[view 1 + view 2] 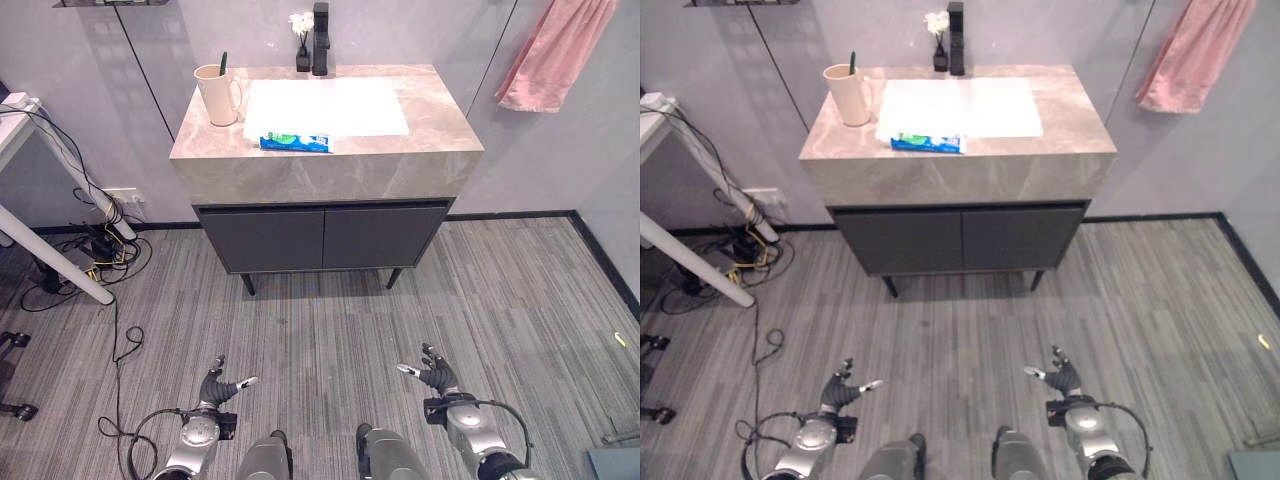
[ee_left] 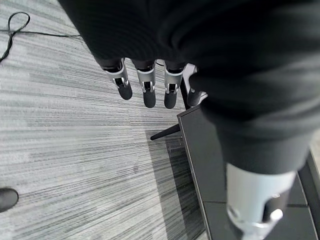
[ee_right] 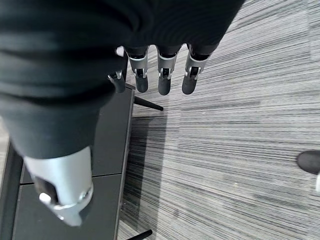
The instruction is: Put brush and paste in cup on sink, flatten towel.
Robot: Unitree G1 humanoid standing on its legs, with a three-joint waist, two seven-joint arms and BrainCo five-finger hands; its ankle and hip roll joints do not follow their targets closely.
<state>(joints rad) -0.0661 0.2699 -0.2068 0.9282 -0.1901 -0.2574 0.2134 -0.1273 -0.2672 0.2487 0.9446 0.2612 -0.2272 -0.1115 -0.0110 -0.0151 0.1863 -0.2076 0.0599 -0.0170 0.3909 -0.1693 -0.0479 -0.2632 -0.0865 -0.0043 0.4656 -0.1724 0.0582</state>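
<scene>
- Brush point(image 1: 223, 63) already stands in cup point(image 1: 216, 95), upper left of the sink counter point(image 1: 420, 150).
- Paste point(image 1: 295, 142) lies flat at the basin's front edge, not yet in the cup.
- Towel point(image 1: 556, 52) hangs bunched, upper right; flattening undone.
- Left hand point(image 1: 217, 386) and right hand point(image 1: 434, 374) low in frame, fingers relaxed, empty.

My left hand point(image 1: 212, 388) and right hand point(image 1: 434, 374) hang low over the floor point(image 1: 330, 320), well apart from the sink counter point(image 1: 430, 130) ahead of them. On it, the cup point(image 1: 217, 95) stands ahead of my left hand, brush point(image 1: 223, 63) inside; the paste point(image 1: 295, 142) lies right of the cup. The towel point(image 1: 556, 50) hangs beyond my right hand.
</scene>
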